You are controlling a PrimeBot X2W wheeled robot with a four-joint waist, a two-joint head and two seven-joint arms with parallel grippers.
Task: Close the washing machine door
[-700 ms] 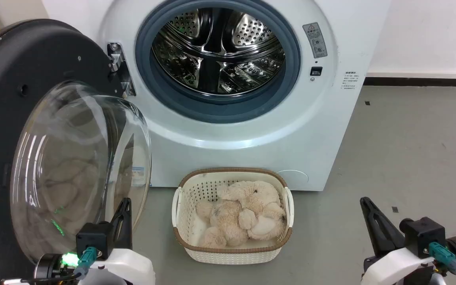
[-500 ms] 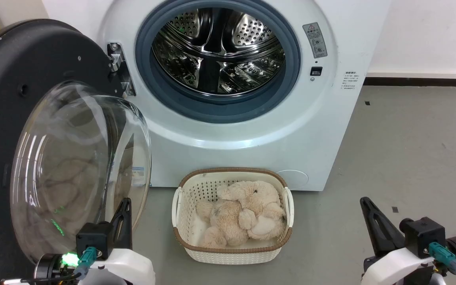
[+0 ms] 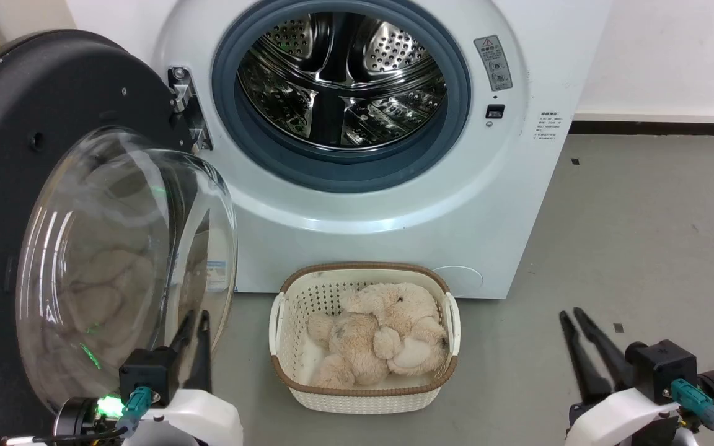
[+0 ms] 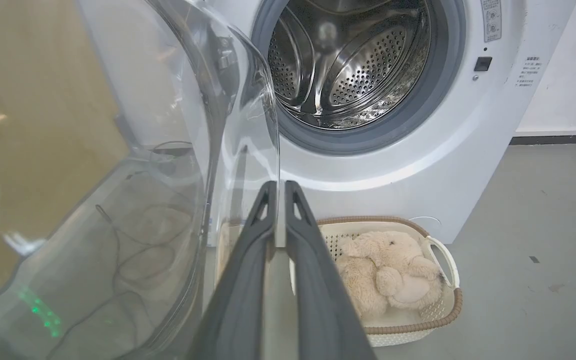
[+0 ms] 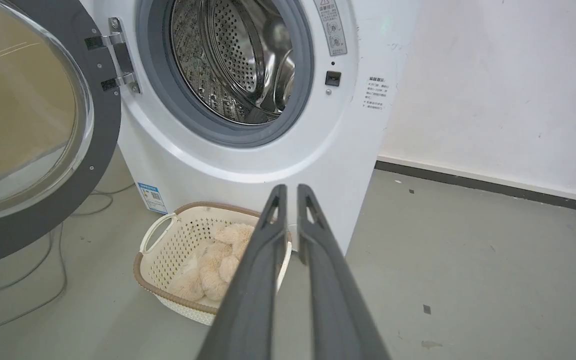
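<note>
Two pairs of fingers, each a crack apart and empty: left hand [image 3: 198,316], right hand [image 3: 569,313]. Door [image 3: 53,93] hangs wide open left of the washer [image 3: 394,204], your left hand by its glass. Get outside its free edge, push right steadily, clear the basket [image 3: 363,267].

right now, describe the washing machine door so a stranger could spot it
Start at the big white washing machine; the washing machine door hangs wide open from hinges on its left. It is the round black disc with a bulging clear glass bowl, unlike the grey-ringed steel drum opening or the cream basket.
</note>
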